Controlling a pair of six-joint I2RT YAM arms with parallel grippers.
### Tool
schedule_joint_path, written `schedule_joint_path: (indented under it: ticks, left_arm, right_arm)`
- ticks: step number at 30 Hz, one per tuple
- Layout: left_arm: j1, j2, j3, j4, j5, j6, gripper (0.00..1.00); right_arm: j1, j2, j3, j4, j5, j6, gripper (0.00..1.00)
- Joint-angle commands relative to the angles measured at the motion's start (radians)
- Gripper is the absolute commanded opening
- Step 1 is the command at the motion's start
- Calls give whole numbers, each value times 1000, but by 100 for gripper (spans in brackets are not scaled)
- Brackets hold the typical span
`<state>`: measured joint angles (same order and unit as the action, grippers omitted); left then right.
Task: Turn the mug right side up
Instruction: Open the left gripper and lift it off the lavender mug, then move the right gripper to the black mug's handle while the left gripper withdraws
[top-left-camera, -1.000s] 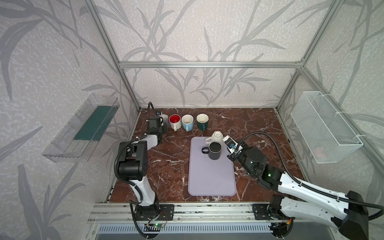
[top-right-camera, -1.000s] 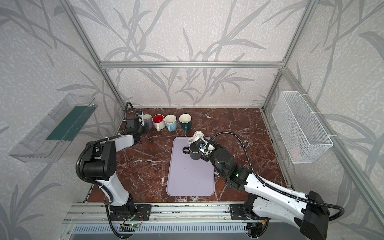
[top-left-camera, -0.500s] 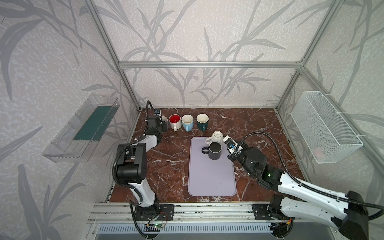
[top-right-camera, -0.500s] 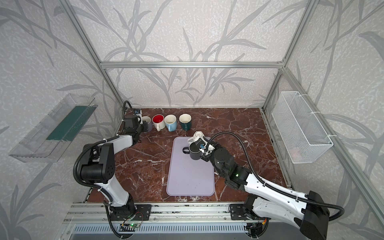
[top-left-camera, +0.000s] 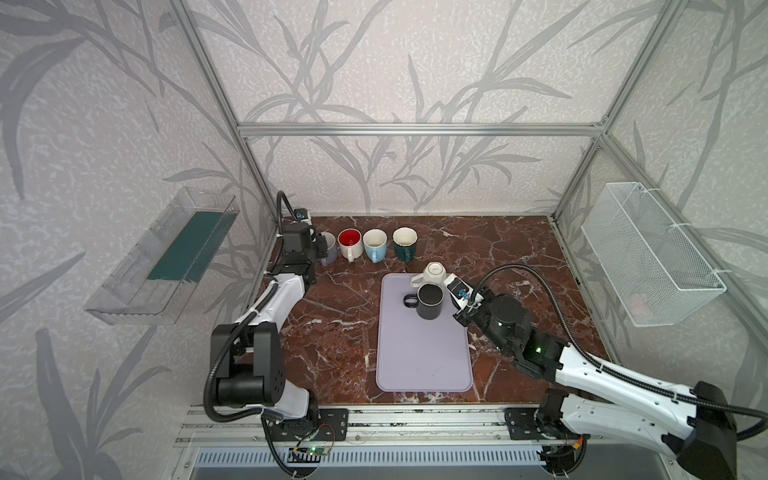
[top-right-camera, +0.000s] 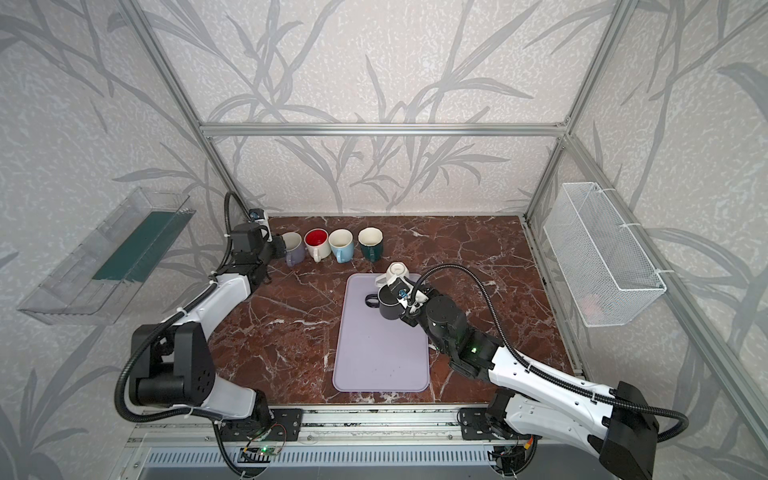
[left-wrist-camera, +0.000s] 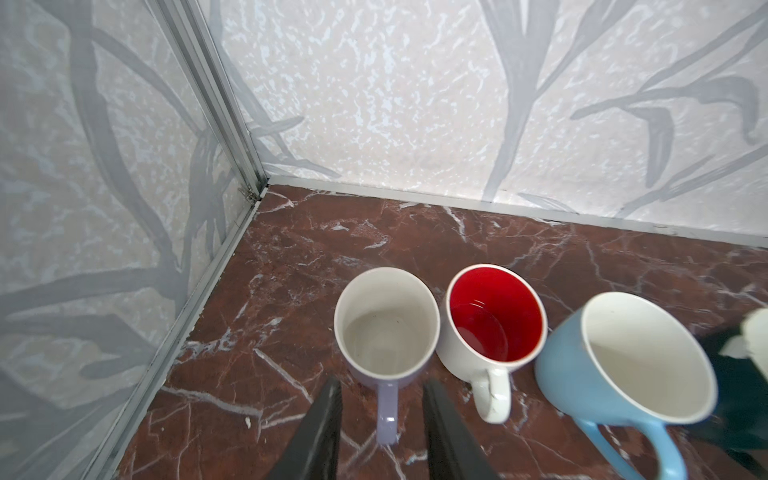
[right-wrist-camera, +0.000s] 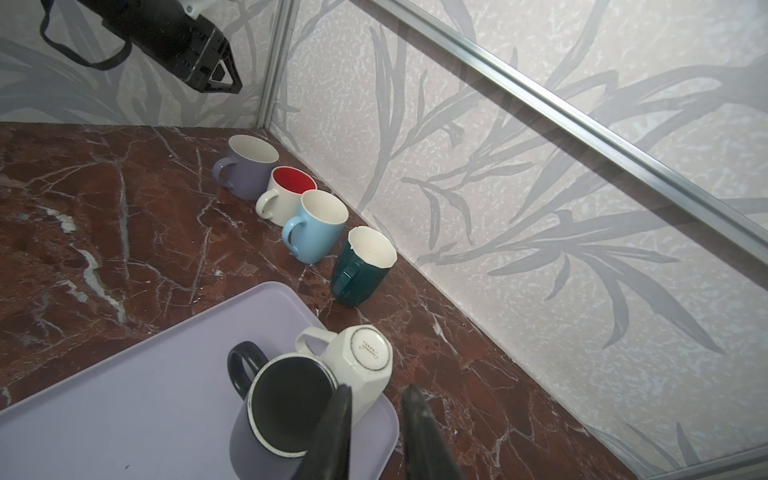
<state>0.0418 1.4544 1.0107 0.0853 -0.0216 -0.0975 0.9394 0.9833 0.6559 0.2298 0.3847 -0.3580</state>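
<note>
**Operator:** How is the left arm posing?

**Technician:** It is stretching from its near-left base toward the far left corner of the counter (top-left-camera: 353, 328). The left end effector (left-wrist-camera: 382, 386) is standing open. Its fingers are hovering above the handle of the lavender mug (left-wrist-camera: 386, 324) without touching it.

**Operator:** And the right arm?

**Technician:** It is held high, reaching diagonally from the near right toward the far right corner of the tray (top-left-camera: 419, 357). The right end effector (right-wrist-camera: 378, 390) is keeping its jaws slightly apart and gripping nothing. It is hovering higher than the dark mug (right-wrist-camera: 286, 411), which is standing upright on the tray.

**Operator:** Where is the inverted mug?

**Technician:** The white mug (right-wrist-camera: 365, 361) is sitting base-up at the tray's far edge, just behind the dark mug.
</note>
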Motion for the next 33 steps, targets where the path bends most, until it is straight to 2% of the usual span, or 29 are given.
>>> schedule_joint_path:
  ticks: [1,9,15,20,23,33]
  left_arm:
    - [-18,-95,-2,-142,44,-85,37]
    - [-80,-352,-114,-284,125,-307,39]
    - [-192,-491,-138,-471,15,-345,39]
    - [-235,-519,-129,-614,-56,-400,38]
    - [-237,-558,-155,-633,-74,-427,38]
    - [-239,-553,-144,-653,-46,-440,39]
  right_arm:
    - [-5,12,68,-88,-108,30,25]
    - [-7,186,279,-353,-379,-17,27]
    - [-8,389,537,-653,-507,-100,29]
    - [-9,554,716,-862,-529,-177,29]
    - [-10,643,811,-957,-524,-207,29]
    - [-10,961,1141,-1215,-344,-244,32]
